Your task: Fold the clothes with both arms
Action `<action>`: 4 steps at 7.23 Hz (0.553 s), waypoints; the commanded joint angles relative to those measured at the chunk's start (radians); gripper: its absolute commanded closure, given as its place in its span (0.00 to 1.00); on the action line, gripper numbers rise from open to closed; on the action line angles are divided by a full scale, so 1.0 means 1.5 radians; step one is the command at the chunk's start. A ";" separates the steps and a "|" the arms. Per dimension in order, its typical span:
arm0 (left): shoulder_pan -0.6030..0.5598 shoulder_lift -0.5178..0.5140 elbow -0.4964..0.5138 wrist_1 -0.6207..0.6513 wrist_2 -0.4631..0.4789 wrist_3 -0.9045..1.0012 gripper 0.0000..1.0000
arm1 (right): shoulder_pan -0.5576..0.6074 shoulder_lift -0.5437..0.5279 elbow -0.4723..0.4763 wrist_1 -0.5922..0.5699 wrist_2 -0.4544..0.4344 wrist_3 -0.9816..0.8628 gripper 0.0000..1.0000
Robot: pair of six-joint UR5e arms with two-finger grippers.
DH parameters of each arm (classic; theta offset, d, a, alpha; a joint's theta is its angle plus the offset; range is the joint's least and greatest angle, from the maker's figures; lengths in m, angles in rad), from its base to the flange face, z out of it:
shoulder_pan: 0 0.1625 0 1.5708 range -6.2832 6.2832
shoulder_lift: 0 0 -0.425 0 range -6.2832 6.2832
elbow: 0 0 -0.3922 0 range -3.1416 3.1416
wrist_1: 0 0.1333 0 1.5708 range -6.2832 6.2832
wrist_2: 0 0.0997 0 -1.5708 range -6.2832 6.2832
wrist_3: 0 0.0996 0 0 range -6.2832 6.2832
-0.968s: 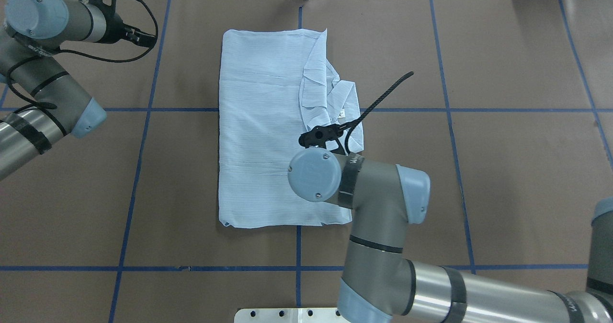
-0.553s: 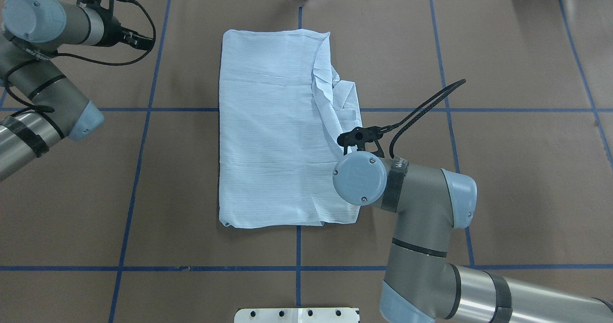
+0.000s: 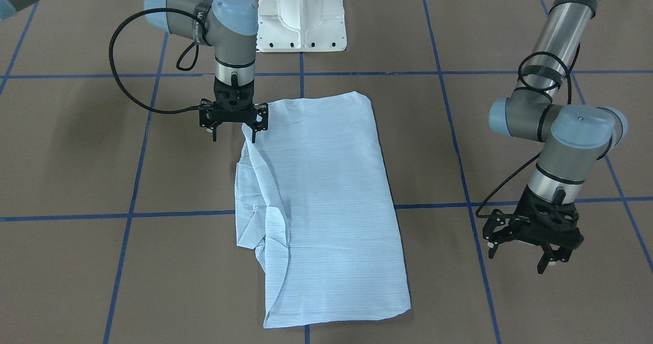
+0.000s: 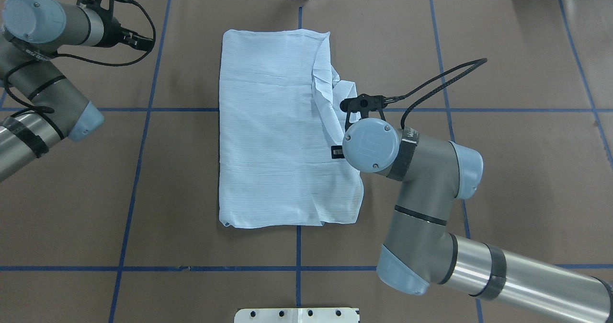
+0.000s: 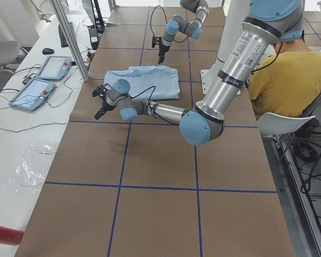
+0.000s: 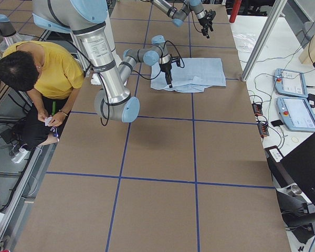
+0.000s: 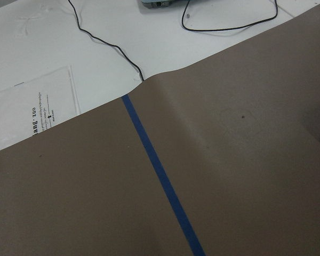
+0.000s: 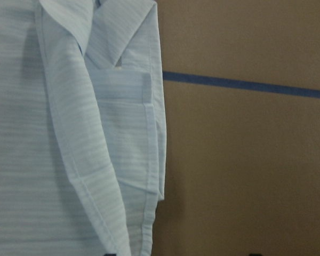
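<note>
Shirt point(image 4: 268, 131) folded flat mid-table; both pairs of fingers apart, no cloth clamped.

The shirt lies as a long rectangle on the brown table point(image 4: 527, 169), long side running away from the robot, with a rumpled collar-and-placket flap along the edge on the robot's right. The right gripper point(image 3: 233, 136) points straight down at that edge, near the shirt's corner closest to the robot. Its fingers are spread wide, one fingertip point(image 3: 253, 136) at the cloth's border and the other over bare table. The right wrist camera shows the hemmed edge and collar beside a blue tape line point(image 8: 245, 85). The left gripper point(image 3: 517, 261) hangs well apart from the shirt, over bare table on the robot's left at the far side, its fingers also spread. Its wrist camera shows table, tape and a white surface beyond.
</note>
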 commanded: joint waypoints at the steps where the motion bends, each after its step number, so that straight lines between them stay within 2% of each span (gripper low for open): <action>1: 0.000 0.000 0.001 0.000 0.000 0.000 0.00 | 0.013 0.104 -0.137 0.024 0.001 -0.003 0.00; 4: 0.000 0.003 0.001 -0.001 0.000 0.001 0.00 | 0.012 0.113 -0.190 0.018 0.001 -0.021 0.00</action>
